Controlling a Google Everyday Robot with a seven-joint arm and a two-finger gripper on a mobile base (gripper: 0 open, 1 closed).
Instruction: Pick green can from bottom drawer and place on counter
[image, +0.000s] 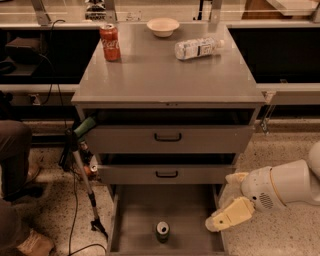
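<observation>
The green can stands upright in the open bottom drawer, near its front middle, seen from above with its silver top showing. My gripper comes in from the right, low at the drawer's right edge, to the right of the can and apart from it. One cream finger points down-left over the drawer's right rim; the other shows just above it. The fingers stand apart with nothing between them. The counter is the flat grey cabinet top.
On the counter stand a red cola can, a white bowl and a lying plastic water bottle. Two upper drawers with black handles are slightly pulled out. A tripod-like stand and a person's leg are at the left.
</observation>
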